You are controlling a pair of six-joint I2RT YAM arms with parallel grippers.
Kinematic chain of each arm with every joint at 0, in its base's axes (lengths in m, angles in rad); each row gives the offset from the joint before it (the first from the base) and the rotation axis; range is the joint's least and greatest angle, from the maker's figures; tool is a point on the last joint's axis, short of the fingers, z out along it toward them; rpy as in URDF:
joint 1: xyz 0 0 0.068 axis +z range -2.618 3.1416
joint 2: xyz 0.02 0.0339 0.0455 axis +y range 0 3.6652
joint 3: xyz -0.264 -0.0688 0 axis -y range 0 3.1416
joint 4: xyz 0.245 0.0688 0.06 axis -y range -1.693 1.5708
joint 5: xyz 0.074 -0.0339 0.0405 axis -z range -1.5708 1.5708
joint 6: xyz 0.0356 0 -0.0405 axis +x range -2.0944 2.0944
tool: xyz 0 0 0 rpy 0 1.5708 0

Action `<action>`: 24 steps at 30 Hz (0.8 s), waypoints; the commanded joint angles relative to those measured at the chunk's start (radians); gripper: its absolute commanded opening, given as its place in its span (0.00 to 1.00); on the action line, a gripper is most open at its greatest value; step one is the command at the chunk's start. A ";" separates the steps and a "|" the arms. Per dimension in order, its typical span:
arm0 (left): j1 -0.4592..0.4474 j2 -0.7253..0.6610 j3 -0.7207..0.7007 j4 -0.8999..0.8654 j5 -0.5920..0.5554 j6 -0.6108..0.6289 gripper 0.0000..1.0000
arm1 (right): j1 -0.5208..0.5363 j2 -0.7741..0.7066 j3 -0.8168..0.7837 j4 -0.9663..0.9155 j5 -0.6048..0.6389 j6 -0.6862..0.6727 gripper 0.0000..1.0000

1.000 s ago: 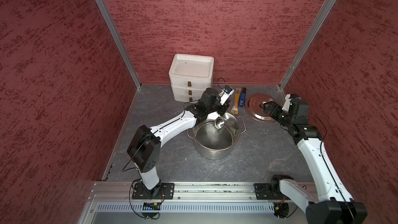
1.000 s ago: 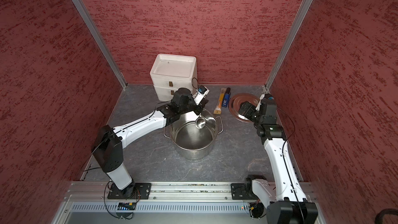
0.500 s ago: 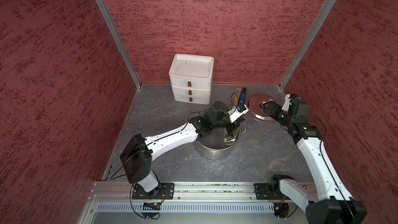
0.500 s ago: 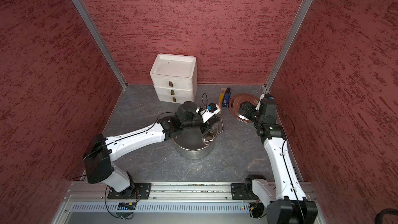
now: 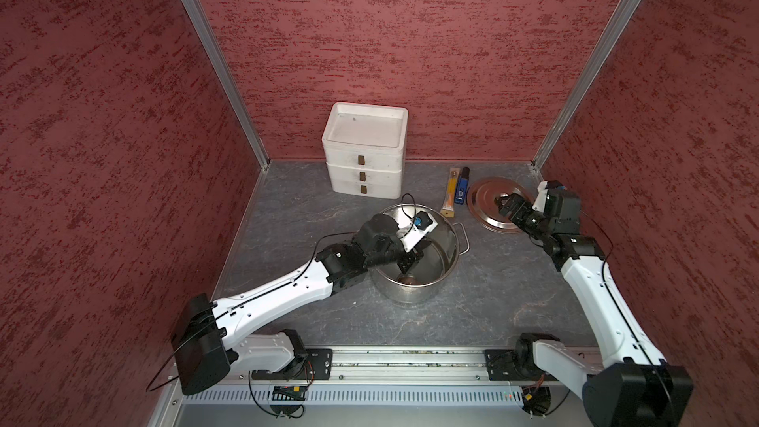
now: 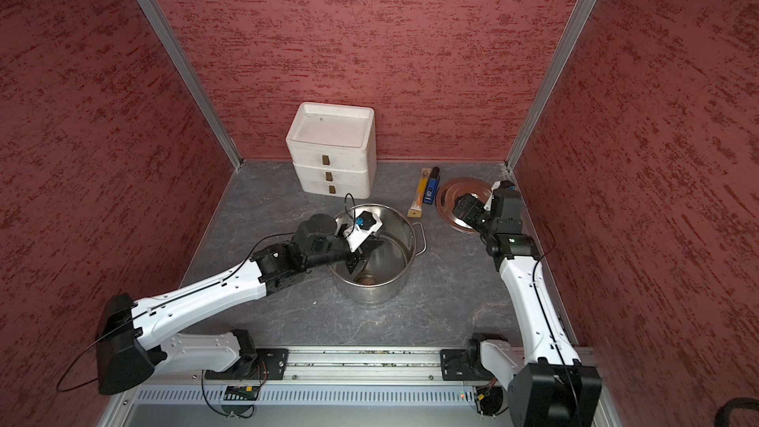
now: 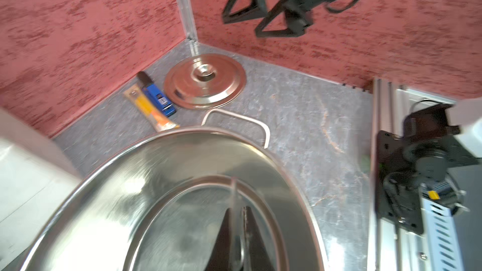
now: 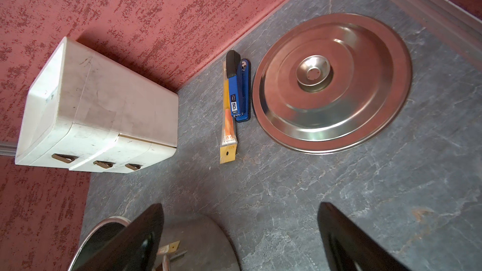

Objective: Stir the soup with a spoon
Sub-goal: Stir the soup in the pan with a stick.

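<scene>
The soup's steel pot (image 5: 445, 232) (image 6: 404, 232) stands mid-table, and no liquid shows inside it. My left gripper (image 5: 406, 267) (image 6: 353, 267) (image 7: 237, 208) reaches down into the pot and is shut on the thin handle of the spoon (image 7: 234, 196). The handle runs out past the fingertips toward the pot's bottom. A small oval at the bottom looks like the spoon's bowl (image 5: 406, 280). My right gripper (image 5: 503, 209) (image 8: 240, 204) hovers open over the edge of the lid, holding nothing.
The flat steel lid (image 5: 488, 215) (image 8: 331, 82) lies at the back right. Beside it lie a blue stapler (image 8: 241, 89) and an orange-yellow wrapped stick (image 8: 227, 116). A white three-drawer box (image 5: 365, 149) stands against the back wall. Red walls enclose three sides.
My left gripper has swept the spoon round inside the pot, from the far rim past the right side toward the near side. The right arm has stayed put.
</scene>
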 commanded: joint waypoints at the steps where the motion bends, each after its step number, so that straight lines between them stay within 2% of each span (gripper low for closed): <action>1: 0.083 -0.024 -0.015 0.001 -0.115 -0.014 0.00 | -0.005 0.000 0.000 0.040 -0.019 0.011 0.97; 5: 0.186 0.008 -0.001 0.032 -0.154 0.004 0.00 | -0.006 -0.007 0.008 0.027 -0.022 0.012 0.97; 11: 0.269 0.119 0.065 0.132 -0.110 0.047 0.00 | -0.005 -0.032 0.014 -0.001 -0.009 0.000 0.97; 18: 0.272 0.306 0.218 0.261 -0.010 0.079 0.00 | -0.006 -0.046 0.028 -0.025 -0.004 -0.009 0.97; 24: 0.213 0.431 0.349 0.284 0.069 0.097 0.00 | -0.006 -0.060 0.034 -0.038 0.003 -0.013 0.97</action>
